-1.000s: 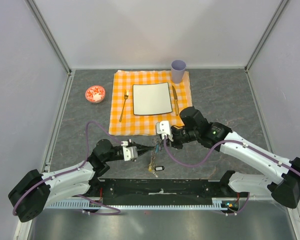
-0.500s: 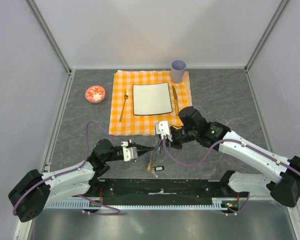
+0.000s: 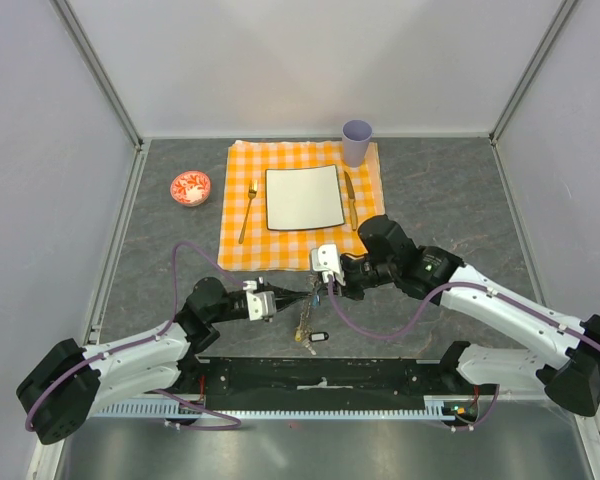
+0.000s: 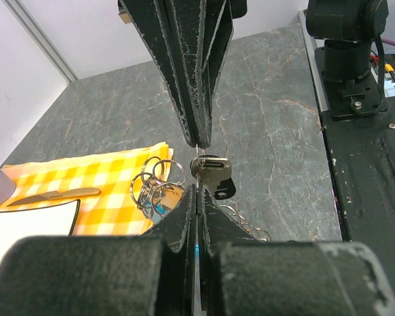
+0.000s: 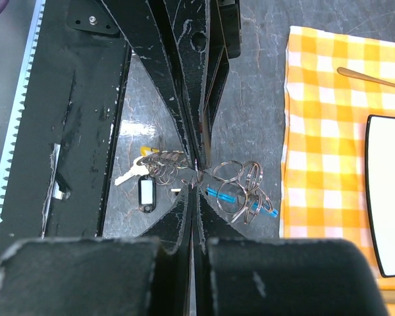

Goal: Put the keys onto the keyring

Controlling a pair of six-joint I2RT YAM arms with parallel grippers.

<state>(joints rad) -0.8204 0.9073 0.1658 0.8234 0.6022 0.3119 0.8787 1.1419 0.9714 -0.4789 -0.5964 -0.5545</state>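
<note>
My left gripper (image 3: 302, 297) and right gripper (image 3: 318, 290) meet tip to tip just in front of the cloth, both shut. In the left wrist view a grey key (image 4: 211, 172) sits right under the right arm's fingertips (image 4: 200, 135), with my left gripper (image 4: 197, 189) just below it. The keyring (image 5: 241, 187), a tangle of wire rings with a turquoise tag (image 5: 224, 195), hangs beside my right gripper (image 5: 196, 187). A silver key (image 5: 128, 175), a brass key (image 5: 143, 151) and a black label tag (image 5: 145, 193) trail off the rings on the table.
The orange checked cloth (image 3: 238, 240) carries a white square plate (image 3: 304, 198), a gold fork (image 3: 248, 212), a gold knife (image 3: 350, 200) and a lilac cup (image 3: 357, 141). A red-and-white bowl (image 3: 190, 187) stands at the left. The black base rail (image 3: 320, 375) runs just in front of the hanging keys.
</note>
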